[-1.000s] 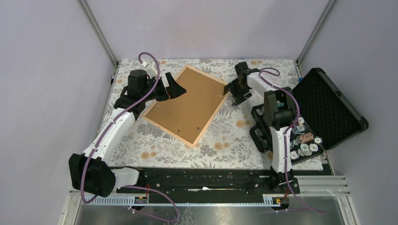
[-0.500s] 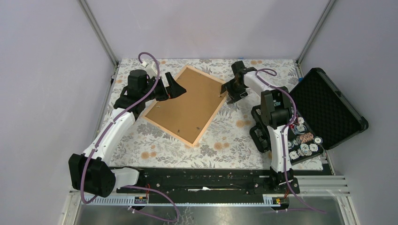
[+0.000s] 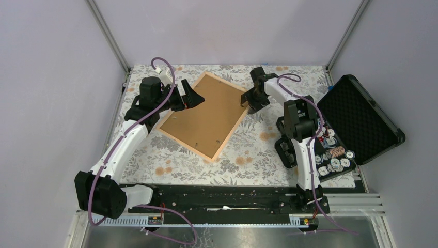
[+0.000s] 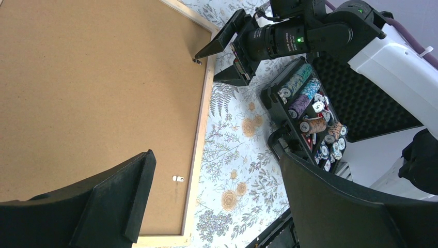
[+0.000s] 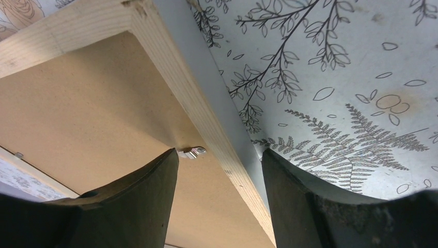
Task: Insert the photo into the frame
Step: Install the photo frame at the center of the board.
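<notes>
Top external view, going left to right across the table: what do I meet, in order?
frame → right gripper → open black case. I omit the left gripper because it overlaps the frame.

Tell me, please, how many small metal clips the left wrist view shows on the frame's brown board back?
2: one clip beside the right gripper, one further down the same light wood frame rail. Others may be hidden.
</notes>
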{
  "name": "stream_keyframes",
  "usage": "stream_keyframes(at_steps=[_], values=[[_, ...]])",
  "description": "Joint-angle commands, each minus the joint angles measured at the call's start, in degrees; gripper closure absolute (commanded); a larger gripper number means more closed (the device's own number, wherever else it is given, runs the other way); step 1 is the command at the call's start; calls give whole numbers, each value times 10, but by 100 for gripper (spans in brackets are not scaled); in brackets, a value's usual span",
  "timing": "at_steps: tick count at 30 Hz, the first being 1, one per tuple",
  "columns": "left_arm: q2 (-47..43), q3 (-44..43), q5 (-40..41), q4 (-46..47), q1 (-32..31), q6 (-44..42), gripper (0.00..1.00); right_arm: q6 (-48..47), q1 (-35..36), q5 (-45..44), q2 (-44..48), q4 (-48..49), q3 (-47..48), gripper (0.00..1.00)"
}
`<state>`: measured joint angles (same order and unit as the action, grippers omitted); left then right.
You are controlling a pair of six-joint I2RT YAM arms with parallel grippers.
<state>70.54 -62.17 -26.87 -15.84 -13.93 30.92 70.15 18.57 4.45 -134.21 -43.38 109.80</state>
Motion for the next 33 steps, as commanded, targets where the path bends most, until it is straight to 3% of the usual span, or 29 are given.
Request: stream_keyframes(at_steps=[1,6,19,28,33], values=[[-22,-13,5,23,0,-9,1,-14,18,-52,-44,-49,15,32],[-21,-12,5,23,0,-9,1,-19,21,-65,-55,-57,19,33],[-19,-13,7,22,0,-10,1,-74,23,-69,-65,-56,31,63],[-19,-13,7,21,0,-11,1,-179,23,-91,-50,-47,10,100],[-19,-14,7,21,0,-10,1,-326,17,-73,-53,-29,29,100]])
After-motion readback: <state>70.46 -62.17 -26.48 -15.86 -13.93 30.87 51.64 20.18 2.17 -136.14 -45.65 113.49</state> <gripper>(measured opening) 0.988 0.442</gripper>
